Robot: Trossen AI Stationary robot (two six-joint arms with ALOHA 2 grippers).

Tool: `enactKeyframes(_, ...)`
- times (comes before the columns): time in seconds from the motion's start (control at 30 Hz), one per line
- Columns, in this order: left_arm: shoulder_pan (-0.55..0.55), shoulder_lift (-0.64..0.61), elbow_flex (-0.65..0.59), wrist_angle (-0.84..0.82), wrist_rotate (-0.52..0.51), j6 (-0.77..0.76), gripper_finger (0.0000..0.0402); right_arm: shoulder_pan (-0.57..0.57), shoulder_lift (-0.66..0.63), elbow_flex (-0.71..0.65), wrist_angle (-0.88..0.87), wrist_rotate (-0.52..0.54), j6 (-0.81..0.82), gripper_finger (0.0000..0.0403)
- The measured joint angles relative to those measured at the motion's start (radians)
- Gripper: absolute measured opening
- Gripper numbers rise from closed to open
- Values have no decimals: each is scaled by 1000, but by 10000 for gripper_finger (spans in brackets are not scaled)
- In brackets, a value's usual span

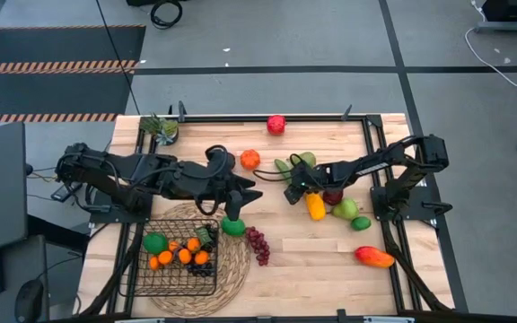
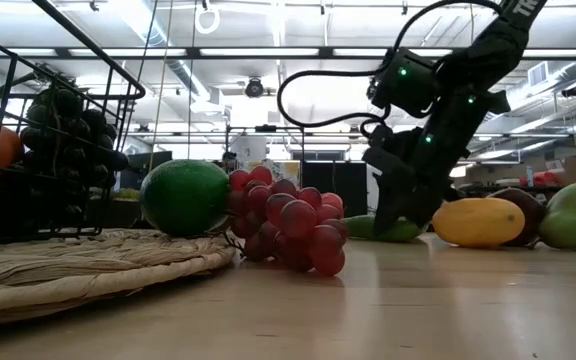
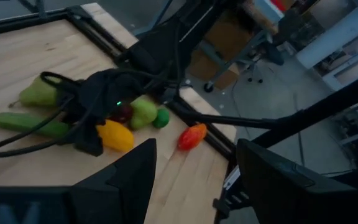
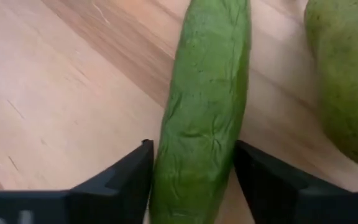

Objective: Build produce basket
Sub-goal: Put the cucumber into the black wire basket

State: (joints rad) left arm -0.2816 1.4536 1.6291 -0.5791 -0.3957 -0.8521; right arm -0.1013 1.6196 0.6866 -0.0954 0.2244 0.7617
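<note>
The black wire basket (image 1: 142, 269) stands on a round woven mat and holds oranges, a lime and dark grapes. A green lime (image 1: 233, 225) lies on the mat's edge, with red grapes (image 1: 258, 244) beside it. My left gripper (image 1: 249, 193) hovers open and empty above that lime. My right gripper (image 1: 293, 192) is down at the table over a green cucumber (image 4: 204, 106), which also shows in the low view (image 2: 388, 229). A yellow squash (image 1: 316, 206), pear (image 1: 345, 208), lime (image 1: 360, 223) and mango (image 1: 374, 257) lie to the right. My right gripper has the cucumber between its two fingers, one finger (image 4: 126, 180) against each long side (image 4: 166, 168). The fingers come from above, slanting down, and lie across the cucumber. The cucumber lies flat on the table.
An orange (image 1: 250, 159) and a red apple (image 1: 276, 124) lie toward the far edge. A second pear (image 1: 305, 160) lies right beside the cucumber. A small potted plant (image 1: 162, 127) stands at the far left corner. Bare wood shows along the near right.
</note>
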Motion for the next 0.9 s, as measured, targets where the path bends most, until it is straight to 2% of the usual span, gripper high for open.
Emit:
enactKeyframes(0.13, 1, 0, 0, -68, 0, 0, 229, 4, 0, 3, -4, -41, -24, 152)
enactKeyframes(0.2, -2, 0, 0, -121, 11, -1, 229, 6, -1, 3, -2, -80, -64, 132)
enactKeyframes(0.43, -24, 0, 0, -281, 177, -24, 229, 11, -32, 0, 27, -233, -52, 132)
enactKeyframes(0.53, -43, 0, 0, -331, 222, -3, 229, 25, -86, 0, 123, -298, -40, 132)
enactKeyframes(0.73, -62, -9, 0, -316, 223, 49, 226, 70, -219, 0, 366, -450, -42, 132)
enactKeyframes(0.9, -74, -20, 0, -284, 159, 14, 216, 134, -345, 1, 477, -445, -21, 132)
